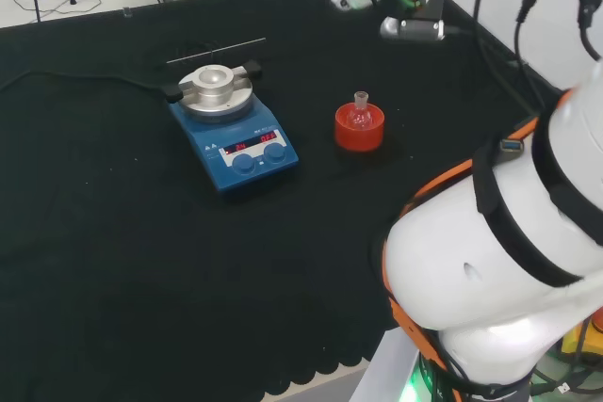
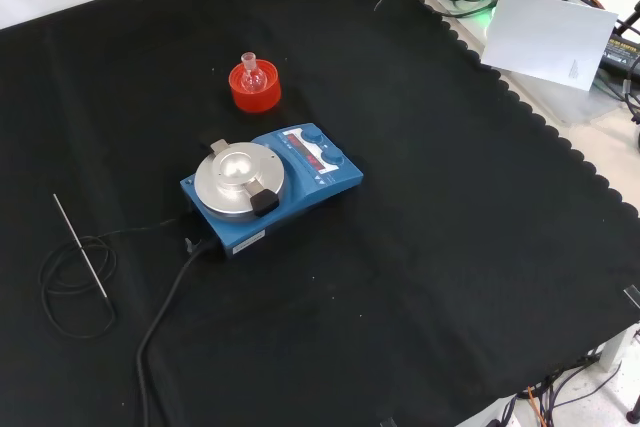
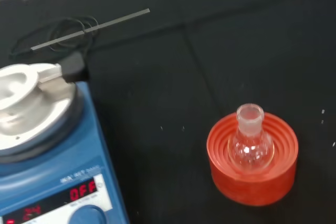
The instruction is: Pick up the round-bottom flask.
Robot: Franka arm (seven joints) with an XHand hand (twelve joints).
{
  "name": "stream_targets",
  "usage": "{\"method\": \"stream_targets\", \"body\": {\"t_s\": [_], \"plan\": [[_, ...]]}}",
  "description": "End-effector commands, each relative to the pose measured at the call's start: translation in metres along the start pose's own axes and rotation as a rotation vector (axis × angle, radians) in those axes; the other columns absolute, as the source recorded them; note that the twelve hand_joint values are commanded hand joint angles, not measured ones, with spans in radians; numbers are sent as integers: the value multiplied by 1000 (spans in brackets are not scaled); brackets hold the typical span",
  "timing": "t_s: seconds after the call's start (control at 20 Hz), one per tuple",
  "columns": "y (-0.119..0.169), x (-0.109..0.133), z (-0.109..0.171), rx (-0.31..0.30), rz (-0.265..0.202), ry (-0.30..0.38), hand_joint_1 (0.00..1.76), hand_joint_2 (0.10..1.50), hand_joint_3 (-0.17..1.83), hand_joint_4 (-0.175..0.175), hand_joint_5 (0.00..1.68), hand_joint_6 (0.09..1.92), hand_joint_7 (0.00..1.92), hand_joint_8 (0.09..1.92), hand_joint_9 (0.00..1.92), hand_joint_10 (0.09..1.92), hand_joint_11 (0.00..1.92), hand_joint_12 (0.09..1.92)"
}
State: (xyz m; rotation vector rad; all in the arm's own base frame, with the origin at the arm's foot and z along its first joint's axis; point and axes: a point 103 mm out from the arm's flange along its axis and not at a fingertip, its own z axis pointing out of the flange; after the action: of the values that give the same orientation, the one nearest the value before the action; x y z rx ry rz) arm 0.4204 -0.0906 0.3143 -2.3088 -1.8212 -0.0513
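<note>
Flask (image 3: 251, 145) sits upright in a red ribbed stand (image 3: 253, 174), neck up, clear glass, looks empty as far as the wrist view shows. Same pair in the head view, flask (image 1: 359, 110) on stand (image 1: 359, 129), and in the front view, flask (image 2: 252, 75) on stand (image 2: 254, 89). Nothing touches it. Blue hotplate (image 2: 270, 187) stands near the stand, apart from it, on the black cloth (image 2: 450, 247); a thin metal rod (image 2: 80, 245) with a coiled cable lies beyond the hotplate. Hand state: cannot tell. Judged progress: nothing done yet. Approach, closing round the flask and the lift all remain.
</note>
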Motion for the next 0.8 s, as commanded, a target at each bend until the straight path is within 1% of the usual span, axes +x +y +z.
{"method": "stream_targets", "body": {"t_s": [0.05,0.2,0.3,0.65,0.8], "plan": [[63,-40,61,-9,58,84,520,1047,300,-76,416,87,232,663,332,719,0,1186],[73,-48,78,2,76,106,553,992,371,-80,434,87,241,677,348,725,0,1207],[77,-51,89,11,80,115,568,971,398,-82,445,87,245,681,355,727,0,1214],[81,-61,126,34,91,150,615,909,454,-85,484,87,259,691,377,731,0,1231],[83,-66,139,44,104,174,637,890,461,-86,498,87,267,694,383,732,0,1233]]}}
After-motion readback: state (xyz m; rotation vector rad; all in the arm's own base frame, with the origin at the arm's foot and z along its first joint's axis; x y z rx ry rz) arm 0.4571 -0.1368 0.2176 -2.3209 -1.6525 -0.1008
